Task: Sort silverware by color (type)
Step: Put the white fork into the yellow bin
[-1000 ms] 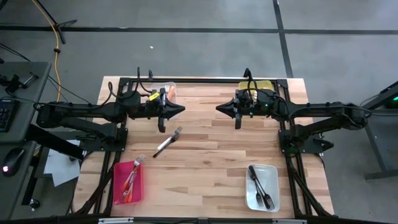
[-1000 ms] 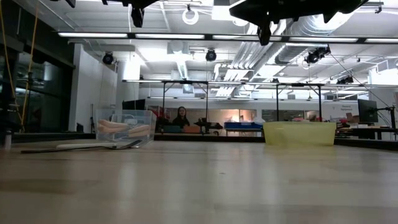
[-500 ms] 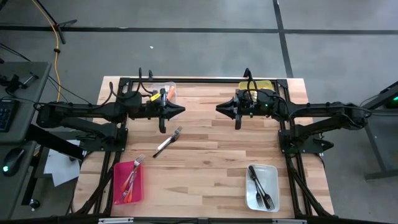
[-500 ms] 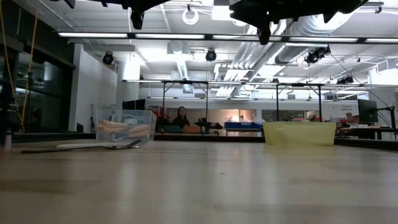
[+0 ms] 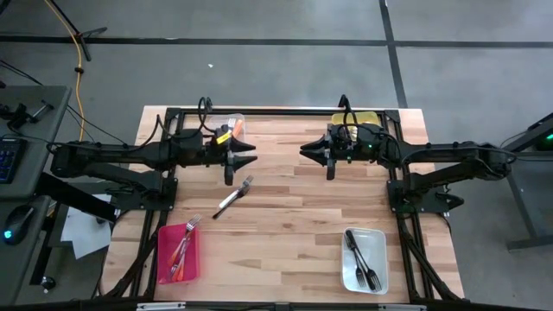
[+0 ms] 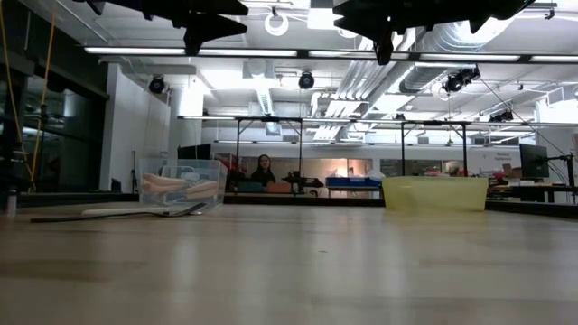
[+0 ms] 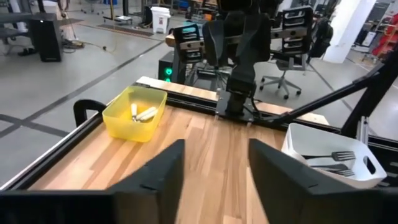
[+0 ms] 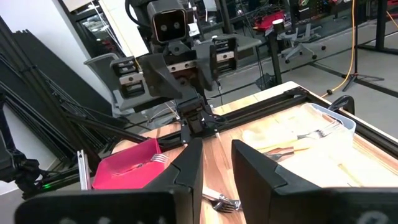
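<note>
Red bin (image 5: pixel 178 253), counter's near-left corner: forks sorted. Left tool (image 5: pixel 246 154), fingers spread, empty, raised by far edge. Two loose utensils, mid-counter, just nearward: descend straight, pinch mid-handle. Right tool (image 5: pixel 307 149): slightly parted, empty, waiting. White bin (image 5: pixel 364 260), near-right corner.

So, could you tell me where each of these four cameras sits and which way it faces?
High view: overhead, straight down on the table; both arms, left gripper and right gripper open, facing each other.
Low view: tabletop height, level into the room; arms only as dark shapes above.
Left wrist view: between its own fingers toward the yellow bin and white bin.
Right wrist view: past its own fingers toward the pink bin and clear bin.
Shared: the two loose utensils show in high, low and right wrist views.
</note>
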Controlling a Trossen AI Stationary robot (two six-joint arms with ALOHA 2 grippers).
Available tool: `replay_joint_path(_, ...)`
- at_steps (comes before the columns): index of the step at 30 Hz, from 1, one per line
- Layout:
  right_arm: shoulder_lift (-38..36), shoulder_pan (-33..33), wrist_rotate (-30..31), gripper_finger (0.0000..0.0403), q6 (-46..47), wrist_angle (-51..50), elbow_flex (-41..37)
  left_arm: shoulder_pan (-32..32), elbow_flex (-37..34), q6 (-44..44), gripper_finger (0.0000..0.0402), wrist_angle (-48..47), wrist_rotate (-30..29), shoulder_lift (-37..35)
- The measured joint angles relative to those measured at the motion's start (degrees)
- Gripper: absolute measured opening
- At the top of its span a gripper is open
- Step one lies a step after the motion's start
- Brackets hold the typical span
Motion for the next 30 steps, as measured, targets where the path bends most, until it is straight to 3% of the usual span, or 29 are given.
replay_joint_path(7, 0.0, -0.01, 0.0, 0.007, 0.04, -0.18, 0.0, 0.02, 0.0, 0.0, 0.0243, -1.11, -0.18, 0.0)
replay_joint_path(14, 0.0, -0.01, 0.02, 0.007, 0.42, -1.54, 0.0, 0.02, 1.31, -1.53, 0.0255, -3.93, -0.19, 0.0)
replay_joint_path(17, -0.02, 0.01, 0.02, 0.007, 1.04, -2.17, 0.0, -0.06, 5.65, -1.62, 0.0253, -12.68, -1.31, 0.0)
replay_joint_path(22, -0.02, -0.01, 0.02, 0.007, 1.7, -3.37, 0.0, -0.17, 13.29, -6.46, 0.0253, -36.81, -6.75, 0.72)
replay_joint_path(27, -0.02, -0.01, 0.02, 0.007, 1.66, -3.66, 0.0, -0.94, 13.66, -19.42, 0.0253, -52.48, -5.71, 1.99)
replay_joint_path(30, -0.02, -0.01, 0.04, 0.007, 1.71, -3.66, 0.0, -2.83, 11.57, -24.65, 0.0253, -55.5, -3.4, 3.38)
